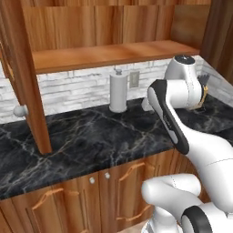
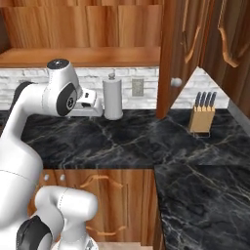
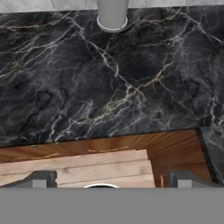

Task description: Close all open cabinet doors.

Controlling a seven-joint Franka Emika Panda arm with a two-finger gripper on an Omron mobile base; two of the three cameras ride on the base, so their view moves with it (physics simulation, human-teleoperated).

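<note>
Two reddish-brown wooden upper cabinet doors [image 2: 172, 53] hang open above our hand [image 3: 111, 180], one each side; fingers spread, holding nothing, so closing remains.

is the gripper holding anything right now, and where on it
Nothing is held. The two-finger gripper is open, hanging above the black marble counter with its fingertips apart and nothing between them.
</note>
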